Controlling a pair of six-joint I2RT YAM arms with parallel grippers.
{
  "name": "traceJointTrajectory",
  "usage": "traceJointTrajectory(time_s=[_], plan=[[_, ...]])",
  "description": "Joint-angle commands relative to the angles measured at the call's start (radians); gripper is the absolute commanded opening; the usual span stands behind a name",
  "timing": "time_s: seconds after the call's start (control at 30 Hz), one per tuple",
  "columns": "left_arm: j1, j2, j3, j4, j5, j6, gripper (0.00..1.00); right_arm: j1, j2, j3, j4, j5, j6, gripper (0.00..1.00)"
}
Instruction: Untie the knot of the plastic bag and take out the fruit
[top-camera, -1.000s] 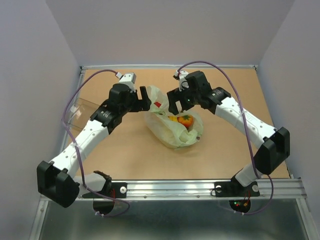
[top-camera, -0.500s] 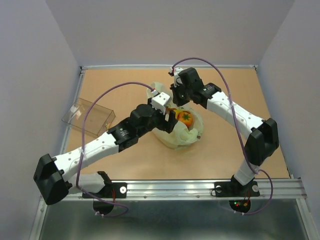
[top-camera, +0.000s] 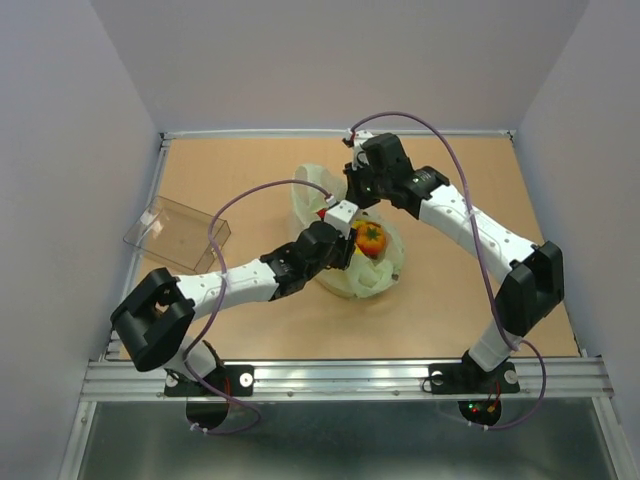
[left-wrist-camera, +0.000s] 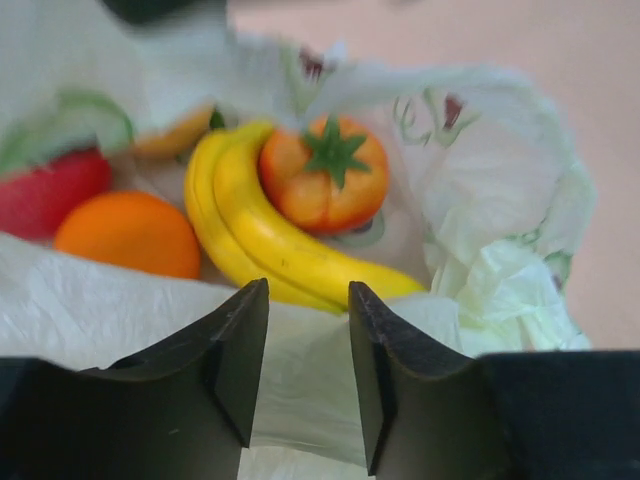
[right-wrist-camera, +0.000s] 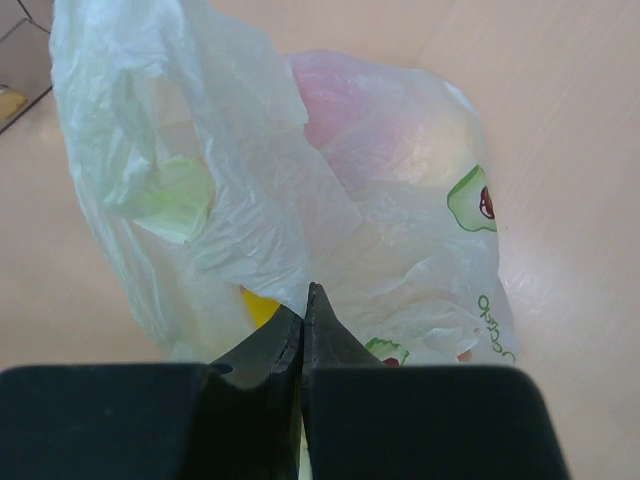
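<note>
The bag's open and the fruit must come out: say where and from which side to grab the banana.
Best grip the banana across its lower middle, where the narrow curved body lies bare. Come over the near rim of the plastic bag, where the left tool faces it.

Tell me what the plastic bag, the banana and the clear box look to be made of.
plastic bag: thin pale green plastic film, slightly glossy; it crinkles and lets colour show through.
banana: probably moulded plastic or foam, smooth satin yellow, uniform and unblemished; can't be sure.
clear box: rigid transparent plastic, glossy; straight edges, table visible through it.
</note>
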Motion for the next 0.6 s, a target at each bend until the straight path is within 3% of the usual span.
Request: traceJointTrajectory(time_s=[0.0, 0.07, 0.13, 0.37, 0.53, 0.57], plan=[[-0.004, 0.010, -0.055, -0.041, -0.026, -0.159, 0.40, -0.040, -0.030, -0.002, 0.071, 0.049, 0.041, 0.01], [-0.004, 0.004, -0.096, -0.110, -0.008, -0.200, 0.31, -0.063, -0.025, -0.002, 0.085, 0.113, 0.073, 0.01], [-0.004, -0.032, -0.133, -0.141, 0.018, -0.253, 0.29, -0.108, -0.014, -0.005, 0.097, 0.139, 0.104, 0.01], [-0.020, -0.204, -0.313, -0.174, 0.061, -0.350, 0.31, -0.183, 0.061, -0.022, 0.172, 0.129, 0.188, 0.01], [-0.040, -0.249, -0.333, -0.190, 0.071, -0.364, 0.33, -0.183, 0.082, -0.031, 0.183, 0.118, 0.210, 0.01], [-0.043, -0.246, -0.339, -0.194, 0.071, -0.368, 0.34, -0.183, 0.079, -0.034, 0.184, 0.127, 0.210, 0.05]])
